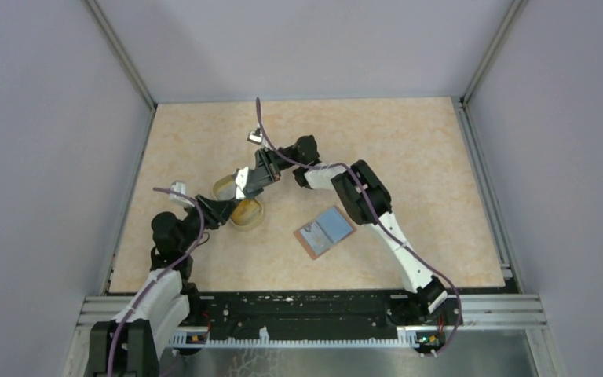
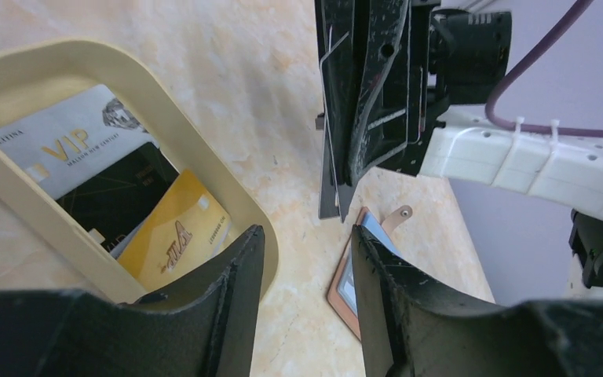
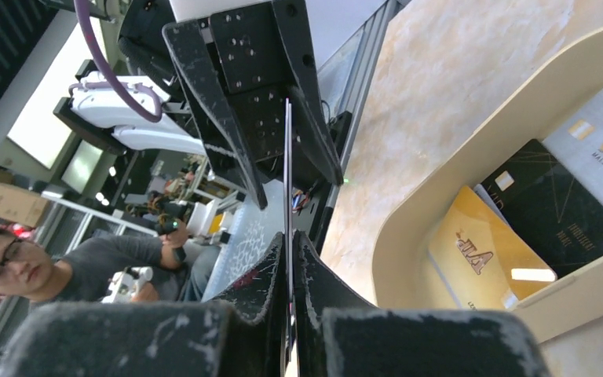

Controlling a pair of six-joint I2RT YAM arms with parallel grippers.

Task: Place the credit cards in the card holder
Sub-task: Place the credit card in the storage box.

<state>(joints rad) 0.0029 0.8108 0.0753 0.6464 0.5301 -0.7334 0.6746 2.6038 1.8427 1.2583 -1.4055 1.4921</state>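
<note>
The pale marbled counter [image 1: 408,157] fills the middle of the top view. Beyond its edge, far from everything else, the right wrist view shows a blurred man in glasses [image 3: 0,267]. On the counter rests a cream oval dish [image 2: 165,102], and the rest is placed by that dish. The card holder [image 1: 326,230] lies spread open on the counter a little apart from the dish, on the right arm's side, with its blue lining up and a reddish-brown border round it. Inside the dish three credit cards lie flat and overlapping. A silver-white card [image 2: 71,149] reads "VIP" in gold, with a line of small print beneath too fine to read surely and a word beginning with what looks like "CHL" at its edge. Next to it is a black card [image 2: 118,196] with thin gold lines. A gold card [image 2: 177,228] with dark slanted lettering I cannot make out lies at the end of the dish nearest the left tool. The left tool [image 2: 305,236] hangs just above that end, its fingers partly open with nothing between them. One finger crosses the dish's rim in the left wrist view. The right tool [image 3: 289,239] hovers just beside the dish. In the left wrist view it stands between the dish and the card holder. Its fingers are pinched tight on a fourth card [image 3: 288,173], seen edge-on as a thin line.
</note>
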